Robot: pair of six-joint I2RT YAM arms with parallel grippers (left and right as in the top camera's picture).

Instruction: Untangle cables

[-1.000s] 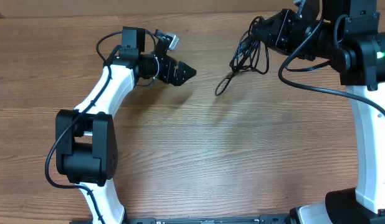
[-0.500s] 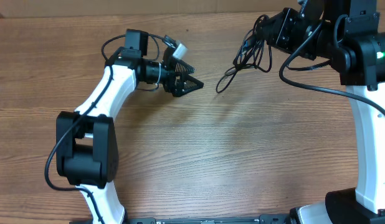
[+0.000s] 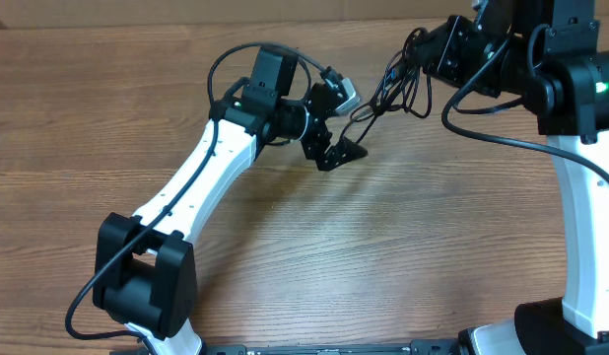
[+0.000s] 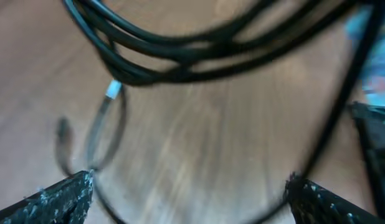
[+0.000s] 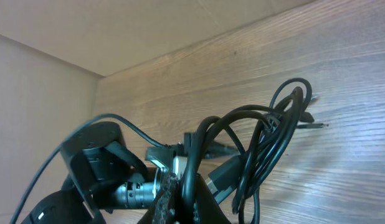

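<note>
The right gripper (image 3: pixel 435 51) is clamped shut on the cables (image 3: pixel 393 87), and the bundle spills out from its fingertips as a knot of thin black loops over the wooden table (image 3: pixel 285 256). The right wrist view shows it plainly: the two fingers (image 5: pixel 171 199) pinch together at the bottom of the picture. The cables (image 5: pixel 261 137) fan up and away from that pinch, several loops doubled over one another. One round loop reaches farthest from the fingertips, with a thin cord end poking out just beside it.

Over to the left gripper (image 3: pixel 342 153) — jaws spread wide, a loop of cable between them. From overhead its fingertips sit just beside the lowest hanging loop of the bundle. Whether they touch it, I can't tell.

The left wrist view is blurred, but the layout reads well enough. One finger (image 4: pixel 55 199) sits in the lower left corner and its partner in the lower right, with cable strands in the gap. The cables (image 4: pixel 192 50) sweep across beyond the open tips. One strand curves down close past the finger at lower right. A cord end with a small pale plug (image 4: pixel 113 90) dangles just beyond the finger at lower left — near its tip.
</note>
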